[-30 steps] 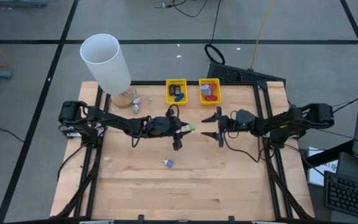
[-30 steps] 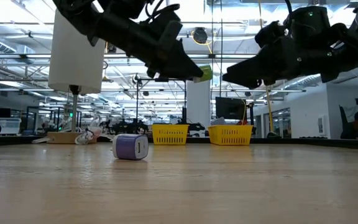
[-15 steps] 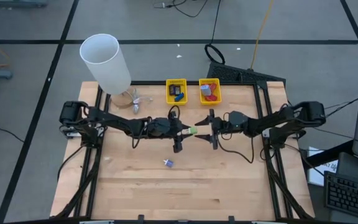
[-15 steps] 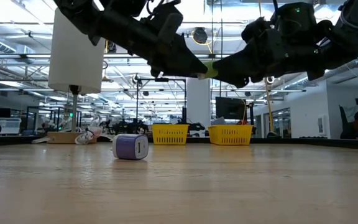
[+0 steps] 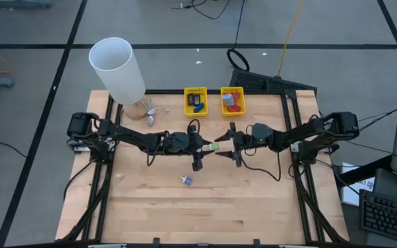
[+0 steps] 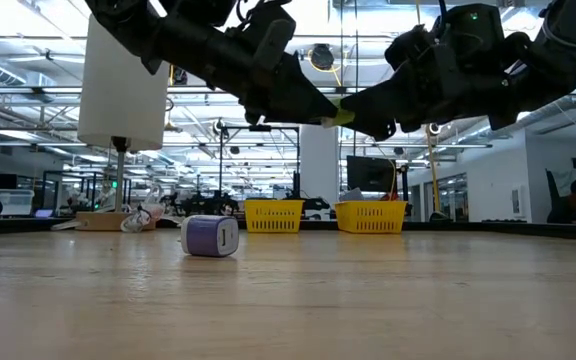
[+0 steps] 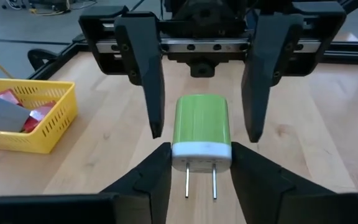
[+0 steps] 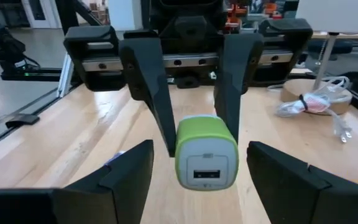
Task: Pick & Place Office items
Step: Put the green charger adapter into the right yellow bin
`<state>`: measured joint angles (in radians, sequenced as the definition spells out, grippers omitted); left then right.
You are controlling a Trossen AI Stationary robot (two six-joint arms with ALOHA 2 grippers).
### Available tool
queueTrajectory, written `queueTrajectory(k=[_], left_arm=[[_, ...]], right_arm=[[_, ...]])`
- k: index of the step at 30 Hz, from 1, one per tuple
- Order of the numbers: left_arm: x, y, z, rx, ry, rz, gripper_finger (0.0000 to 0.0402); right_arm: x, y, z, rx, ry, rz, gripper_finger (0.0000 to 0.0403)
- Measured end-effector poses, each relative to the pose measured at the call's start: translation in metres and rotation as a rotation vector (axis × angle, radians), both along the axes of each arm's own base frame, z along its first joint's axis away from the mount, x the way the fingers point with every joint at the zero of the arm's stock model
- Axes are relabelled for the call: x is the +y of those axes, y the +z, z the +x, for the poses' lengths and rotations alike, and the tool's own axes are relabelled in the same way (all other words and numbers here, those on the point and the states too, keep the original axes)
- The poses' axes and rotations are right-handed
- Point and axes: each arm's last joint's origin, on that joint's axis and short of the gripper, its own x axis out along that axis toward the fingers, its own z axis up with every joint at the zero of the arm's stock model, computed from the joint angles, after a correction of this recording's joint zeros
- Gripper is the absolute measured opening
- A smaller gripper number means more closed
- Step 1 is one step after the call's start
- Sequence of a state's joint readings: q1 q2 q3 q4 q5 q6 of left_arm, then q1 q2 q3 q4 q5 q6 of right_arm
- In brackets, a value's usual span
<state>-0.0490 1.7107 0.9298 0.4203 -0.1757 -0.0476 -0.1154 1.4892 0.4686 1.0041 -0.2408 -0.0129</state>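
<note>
A green charger plug [image 5: 214,145] with a white pronged end hangs in the air over the table's middle, and my left gripper [image 5: 207,144] is shut on it. My right gripper [image 5: 224,146] faces it from the table's right, open. Its two fingers [image 7: 153,93] stand on either side of the plug's green body with a gap on each side. The plug's port end [image 8: 207,171] faces the right wrist. A small lavender cube charger [image 5: 187,180] rests on the wood nearer the front edge; it also shows in the low view [image 6: 209,237]. My left gripper pinches the plug's white pronged end [image 7: 180,151] by its two sides, between its two fingers [image 7: 157,177]. The fingers come from the table's left, nearly level, and lie along the plug. The plug is held level and clear of the table, prongs pointing back at the left wrist.
Two yellow mesh baskets [image 5: 196,100] [image 5: 231,100] with small items inside stand at the far edge. A tall white cylinder [image 5: 118,69] stands at the far left corner, with a bundled white cable [image 5: 147,111] beside it. Bare wood lies toward the near edge.
My right gripper has moved toward the table's left, up to the held plug, and its fingers now stand around the plug's free end. My left gripper and the plug have shifted a little.
</note>
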Motion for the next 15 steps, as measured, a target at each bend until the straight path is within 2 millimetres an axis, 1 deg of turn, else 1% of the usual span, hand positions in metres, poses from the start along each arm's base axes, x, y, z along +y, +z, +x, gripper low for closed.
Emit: queueTrajectory(k=[3, 7, 11, 15], left_arm=[[0.0000, 0.0001, 0.0000, -0.001, 0.000, 0.000, 0.0151], [0.0000, 0.0001, 0.0000, -0.001, 0.000, -0.002, 0.0134], [0.0000, 0.0001, 0.0000, -0.001, 0.001, -0.003, 0.0133], [0.0000, 0.0001, 0.0000, -0.001, 0.000, -0.003, 0.0154]], right_arm=[[0.0000, -0.0002, 0.0000, 0.002, -0.002, 0.000, 0.0247], [-0.0001, -0.0001, 0.0000, 0.001, -0.002, 0.000, 0.0238], [-0.0001, -0.0001, 0.0000, 0.001, -0.002, -0.001, 0.0210], [-0.0001, -0.0001, -0.0001, -0.001, -0.002, -0.007, 0.0173]])
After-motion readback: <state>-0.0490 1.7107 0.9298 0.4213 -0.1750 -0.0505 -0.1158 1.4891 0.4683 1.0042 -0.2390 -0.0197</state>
